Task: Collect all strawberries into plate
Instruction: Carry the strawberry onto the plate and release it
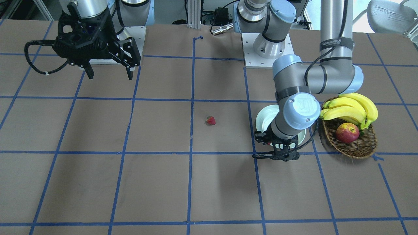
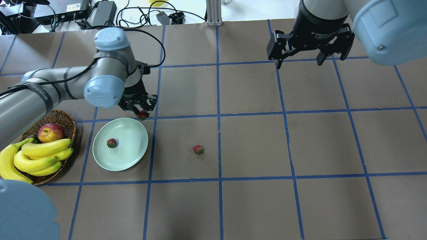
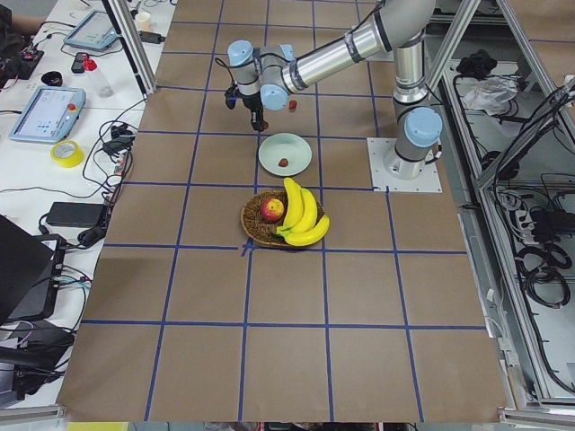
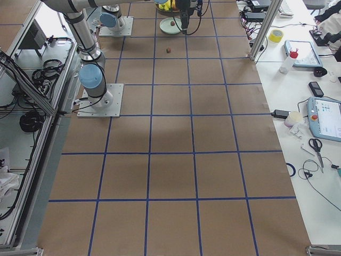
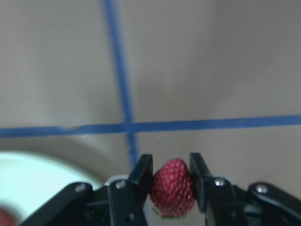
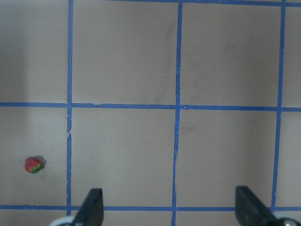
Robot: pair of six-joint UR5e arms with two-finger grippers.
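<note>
Table: we see a brown paper-covered table [image 2: 253, 146] marked with a grid of blue tape, and all the things rest on it.
Plate: the round, shallow, pale mint plate [image 2: 128, 153] sits on the robot's left side, just beside a brown wicker basket [image 2: 68, 121] that holds fruit.
Right hand: the black two-finger right hand [image 2: 299, 62] hangs well apart from the plate. Its fingers are wide and hold nothing.
Left hand: the black two-finger left hand [image 2: 141, 112] points down at the plate's far rim, with its fingers narrowed around a berry.
Strawberries: one small red strawberry with a green top [image 2: 111, 143] lies in the plate. The second strawberry [image 5: 172, 188] is pinched between the left fingers. The third strawberry [image 2: 198, 149] lies on the bare table, near the plate, toward the right arm's side.
Step in hand: we judge this is the carrying of the second strawberry to the plate, with one of three already in place.
Next move: we cannot tell whether the berry is already inside the rim. We think the left hand should go a little toward the plate's middle and then open low, so that the berry does not roll out. After that, the third strawberry remains to be fetched.
</note>
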